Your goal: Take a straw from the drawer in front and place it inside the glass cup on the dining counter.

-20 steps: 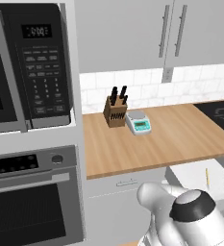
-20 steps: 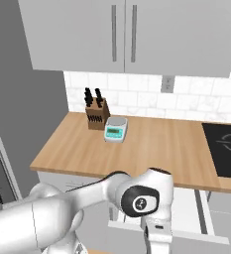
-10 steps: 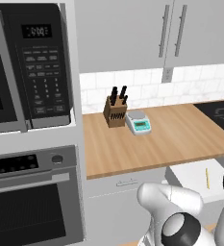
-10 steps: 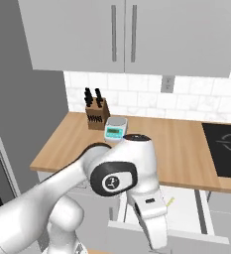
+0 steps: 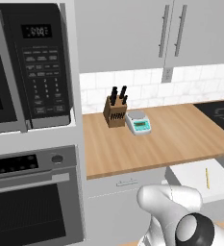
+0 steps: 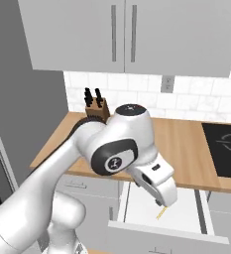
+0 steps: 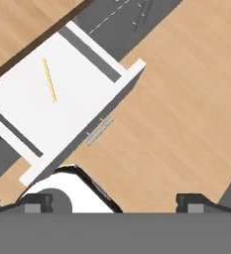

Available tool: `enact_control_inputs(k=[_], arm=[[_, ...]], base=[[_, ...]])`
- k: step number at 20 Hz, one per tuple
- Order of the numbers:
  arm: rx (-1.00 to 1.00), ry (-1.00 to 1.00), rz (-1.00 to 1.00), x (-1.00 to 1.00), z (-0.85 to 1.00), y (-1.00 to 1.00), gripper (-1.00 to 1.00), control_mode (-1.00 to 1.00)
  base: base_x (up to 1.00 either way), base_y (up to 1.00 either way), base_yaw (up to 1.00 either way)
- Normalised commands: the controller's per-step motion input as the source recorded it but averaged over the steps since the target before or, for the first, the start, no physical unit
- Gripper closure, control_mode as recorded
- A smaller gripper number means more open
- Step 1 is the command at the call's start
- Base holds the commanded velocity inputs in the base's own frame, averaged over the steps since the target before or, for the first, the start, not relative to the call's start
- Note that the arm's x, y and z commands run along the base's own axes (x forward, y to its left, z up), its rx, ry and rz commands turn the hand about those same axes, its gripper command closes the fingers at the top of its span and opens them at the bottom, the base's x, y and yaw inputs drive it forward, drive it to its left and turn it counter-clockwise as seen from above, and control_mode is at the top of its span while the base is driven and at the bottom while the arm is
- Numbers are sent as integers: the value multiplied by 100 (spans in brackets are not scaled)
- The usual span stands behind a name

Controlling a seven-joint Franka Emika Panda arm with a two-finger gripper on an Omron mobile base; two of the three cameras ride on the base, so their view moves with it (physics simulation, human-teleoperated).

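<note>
In the open drawer [image 7: 94, 94] — one straw [image 7: 49, 80] (lying flat) — fingers [image 7: 189, 201] spread.

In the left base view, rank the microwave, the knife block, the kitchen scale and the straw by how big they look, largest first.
1. microwave, by far the largest
2. knife block
3. kitchen scale, close to the knife block in size but lower, so the order between them is unsure
4. straw, a thin sliver lying in the open drawer
</note>
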Motion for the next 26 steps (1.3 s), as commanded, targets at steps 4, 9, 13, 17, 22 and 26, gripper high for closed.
enact_control_inputs(k=[4, 9, 13, 17, 22, 26], arm=[[1, 1, 32, 81, -33, 8, -100, -100], [0, -2, 19, 45, -77, 0, -100, -100], [0, -3, 13, 26, -79, 0, -100, -100], [0, 0, 9, 29, -78, 0, -100, -100], [0, -2, 9, 29, -63, 0, -100, -100], [0, -1, 6, 41, -52, 0, -100, -100]], base=[[0, 0, 0], [0, 0, 0], [0, 0, 0], [0, 0, 0], [0, 0, 0], [0, 0, 0]])
